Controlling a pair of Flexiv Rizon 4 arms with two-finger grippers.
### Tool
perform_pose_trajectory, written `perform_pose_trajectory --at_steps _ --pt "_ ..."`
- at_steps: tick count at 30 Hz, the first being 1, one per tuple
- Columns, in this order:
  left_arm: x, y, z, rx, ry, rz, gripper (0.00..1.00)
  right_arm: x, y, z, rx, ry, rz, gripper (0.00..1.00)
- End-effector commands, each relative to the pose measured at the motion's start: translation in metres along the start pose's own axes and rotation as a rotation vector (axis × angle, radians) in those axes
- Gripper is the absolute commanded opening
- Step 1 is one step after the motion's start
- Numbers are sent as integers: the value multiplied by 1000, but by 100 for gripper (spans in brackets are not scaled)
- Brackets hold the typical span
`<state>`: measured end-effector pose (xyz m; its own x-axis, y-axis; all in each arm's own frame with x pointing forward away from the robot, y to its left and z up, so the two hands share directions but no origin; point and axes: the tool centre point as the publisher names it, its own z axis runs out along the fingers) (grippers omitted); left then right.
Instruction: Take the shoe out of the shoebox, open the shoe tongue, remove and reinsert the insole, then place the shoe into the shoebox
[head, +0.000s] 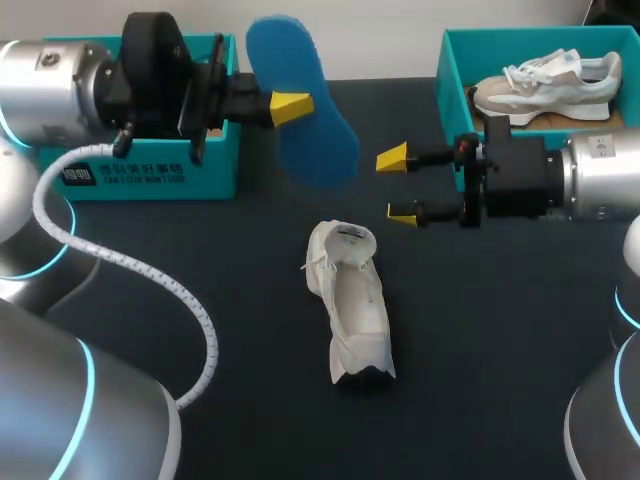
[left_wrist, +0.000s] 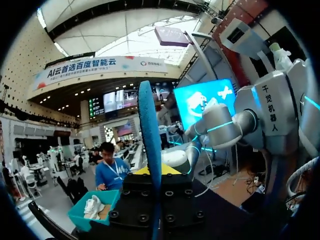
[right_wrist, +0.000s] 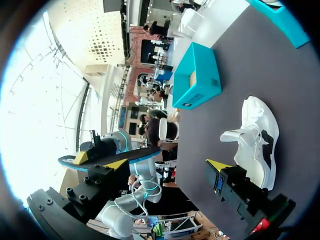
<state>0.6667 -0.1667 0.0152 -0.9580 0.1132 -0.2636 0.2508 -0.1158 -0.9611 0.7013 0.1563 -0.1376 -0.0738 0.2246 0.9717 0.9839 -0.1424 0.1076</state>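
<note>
The blue insole (head: 303, 100) hangs in the air above the table's far middle, with my left gripper (head: 291, 105) shut on its upper part. From the left wrist it shows edge-on as a blue insole (left_wrist: 149, 130) clamped between the fingers of my left gripper (left_wrist: 151, 172). The white shoe (head: 352, 300) stands on its sole on the dark table, toe towards the far edge. My right gripper (head: 397, 185) stands open and empty just right of the insole's lower end, above the shoe. From the right wrist, the insole (right_wrist: 115, 156) is beside one finger of my right gripper (right_wrist: 167, 165), and the shoe (right_wrist: 255, 140) lies ahead.
A teal shoebox (head: 150, 170) stands at the far left, partly behind my left arm. A second teal shoebox (head: 455, 70) at the far right holds another pale sneaker (head: 550, 85). The dark table (head: 480, 350) is bare around the shoe.
</note>
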Motion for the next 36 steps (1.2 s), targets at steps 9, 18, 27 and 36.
perform_pose_trajectory --at_steps 9,18,27,36 --pt "-37 70 -39 -7 -71 601 0 0 0 3 -3 -1 1 100" --pt "-34 101 -46 -29 -42 771 0 0 0 3 -3 -1 1 100" --pt "-30 106 -52 -33 22 1082 0 0 0 3 -3 -1 1 100" --pt "-26 121 -52 -71 19 1238 0 0 0 3 -3 -1 1 100"
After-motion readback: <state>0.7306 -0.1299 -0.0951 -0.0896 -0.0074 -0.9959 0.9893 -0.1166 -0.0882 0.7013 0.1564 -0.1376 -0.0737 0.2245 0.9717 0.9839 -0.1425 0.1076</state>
